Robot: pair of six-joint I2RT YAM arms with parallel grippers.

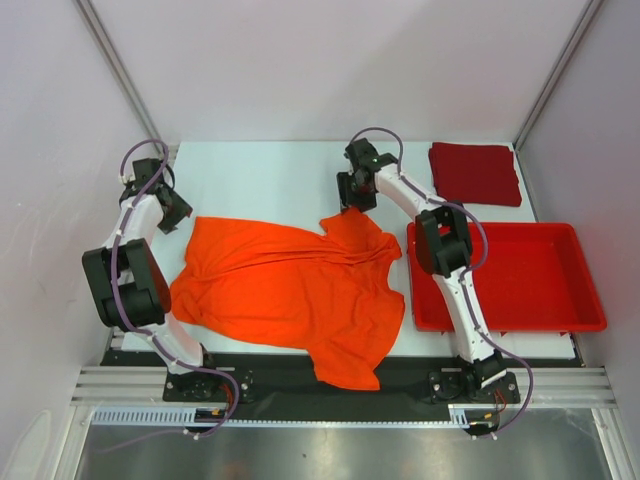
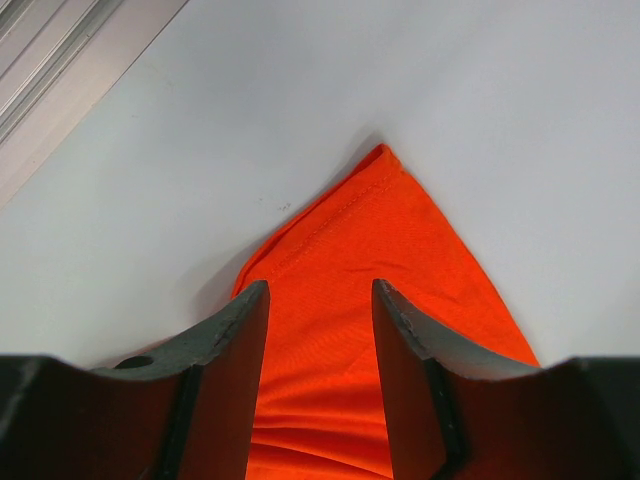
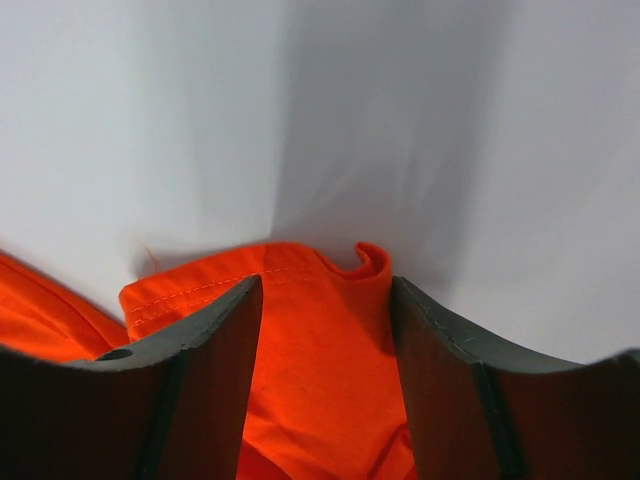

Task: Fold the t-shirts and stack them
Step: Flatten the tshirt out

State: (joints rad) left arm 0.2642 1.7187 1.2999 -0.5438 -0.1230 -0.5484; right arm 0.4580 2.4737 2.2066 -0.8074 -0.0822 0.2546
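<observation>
The plain bright orange cloth short-sleeved t-shirt (image 1: 290, 290) is thin, limp and light. It should drape and slide rather than hold any shape, so a pinch in the middle would likely only bunch it. The better holds are the doubled, stitched edges at its upper corners, where the cloth is thickest and least likely to slip out. Both arms are placed for that. The left pincer (image 2: 320, 300) hangs over the pointed corner at the shirt's upper left in the top view, jaws apart, the cloth lying flat on the white desk (image 1: 260, 175) between the fingers and not pinched. The right pincer (image 3: 325, 300) stands over the upper right corner, also spread, with a hemmed edge and a small curled tip of cloth showing between its fingers. Lifting both corners together should let the shirt's own slight weight pull it smooth. The shirt lies open in the centre of the desk, rumpled, with long creases running across it and one flap trailing over the dark strip at the lower edge. The second shirt, a plain dark red cloth t-shirt (image 1: 475, 172), already sits as a neat folded square at the upper right, just beyond the rigid bright red plastic tray (image 1: 520, 326).
</observation>
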